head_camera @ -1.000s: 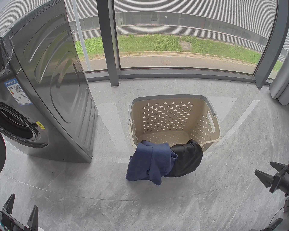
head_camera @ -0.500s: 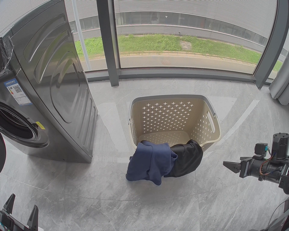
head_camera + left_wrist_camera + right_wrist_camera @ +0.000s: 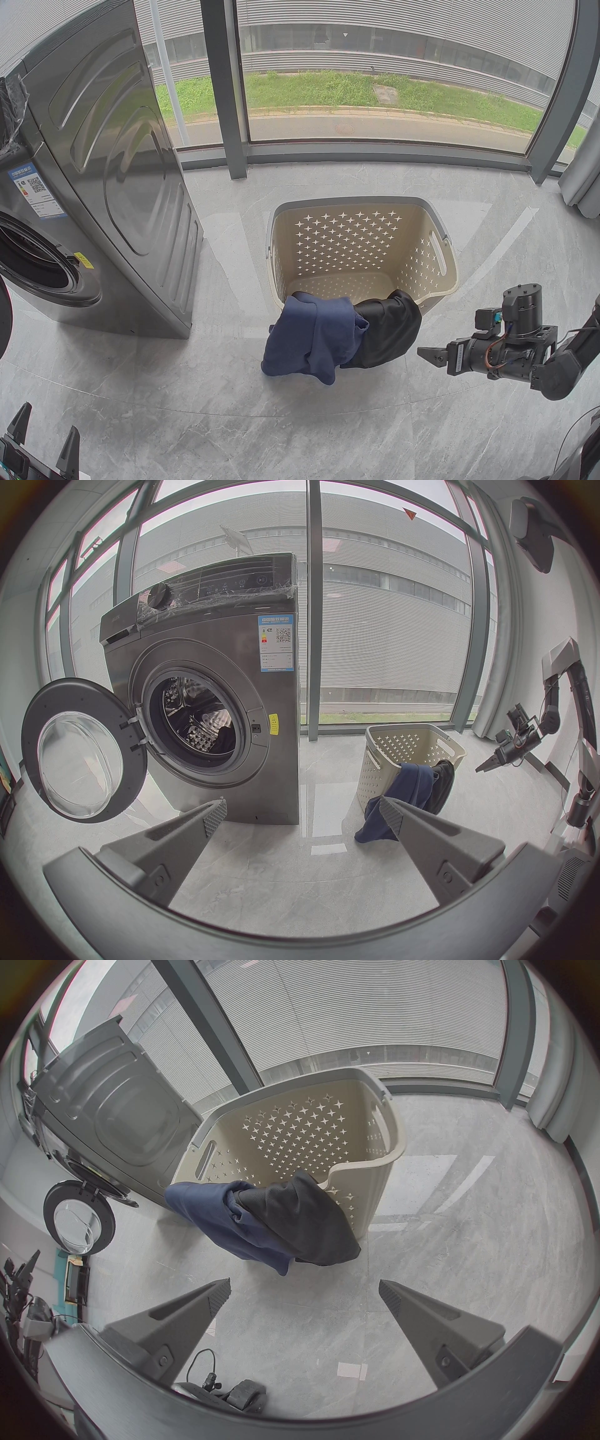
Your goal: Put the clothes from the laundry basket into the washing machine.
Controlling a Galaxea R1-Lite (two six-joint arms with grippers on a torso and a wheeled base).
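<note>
I'm seeing the blue garment (image 3: 312,337) & black garment (image 3: 390,328) hanging over the near rim of the laundry basket (image 3: 359,203). The right gripper (image 3: 431,356) is moving down, tilted steeply downward, near the black one, jaws apart, pointing at it; the left gripper (image 3: 44,431) is sitting low, also spread. The QR label (image 3: 34,190) on the washing machine (image 3: 112,156) is showing, print unreadable.
</note>
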